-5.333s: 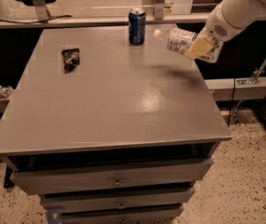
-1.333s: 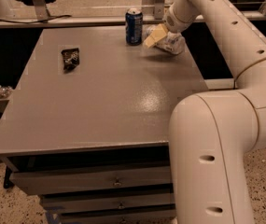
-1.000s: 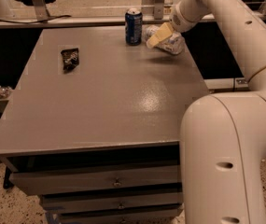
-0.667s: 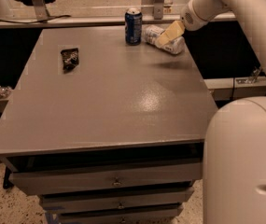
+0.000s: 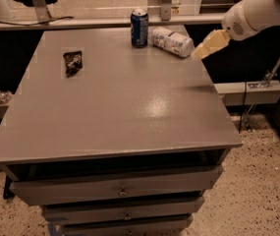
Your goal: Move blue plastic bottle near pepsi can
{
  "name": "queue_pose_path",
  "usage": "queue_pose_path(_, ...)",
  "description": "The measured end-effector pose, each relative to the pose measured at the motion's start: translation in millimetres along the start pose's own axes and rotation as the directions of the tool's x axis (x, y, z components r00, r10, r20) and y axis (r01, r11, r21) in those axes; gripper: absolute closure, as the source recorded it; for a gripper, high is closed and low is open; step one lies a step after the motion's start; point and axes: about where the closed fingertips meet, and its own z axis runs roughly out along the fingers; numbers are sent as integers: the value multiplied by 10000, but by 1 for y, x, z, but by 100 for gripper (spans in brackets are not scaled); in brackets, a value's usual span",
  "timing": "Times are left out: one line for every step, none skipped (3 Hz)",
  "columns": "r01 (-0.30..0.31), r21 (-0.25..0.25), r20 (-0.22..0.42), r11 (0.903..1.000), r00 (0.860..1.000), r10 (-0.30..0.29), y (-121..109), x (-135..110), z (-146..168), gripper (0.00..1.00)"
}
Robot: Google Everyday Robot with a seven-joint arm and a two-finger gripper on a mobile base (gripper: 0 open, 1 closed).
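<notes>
The blue plastic bottle [image 5: 172,41] lies on its side at the far right of the grey table top [image 5: 115,92], just right of the pepsi can [image 5: 139,27], which stands upright. A small gap separates them. My gripper [image 5: 204,48] hangs off the table's right edge, just right of the bottle's end, apart from it and holding nothing. My white arm reaches in from the upper right.
A small black crumpled wrapper [image 5: 73,62] lies at the far left of the table. Drawers [image 5: 120,191] are below the front edge. A rail and chair legs stand behind the table. A low shelf [image 5: 250,90] is to the right.
My gripper carried the bottle left to beside the can, let it go lying on the table, and has drawn back to the right past the table edge.
</notes>
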Motion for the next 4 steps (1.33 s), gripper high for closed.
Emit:
queue_pose_path(610,-530,983,9967,9936,-556,12,30,-40,0)
queue_pose_path(1537,-1318,1986,9793,9720,-1258,19,51,-64,0)
queue_pose_path(2157,-1627,2098,9628,9611,-1798,26,50,-71,0)
queue_pose_path(2062,-1636,2080,9647,9631,-1706,26,50,-69,0)
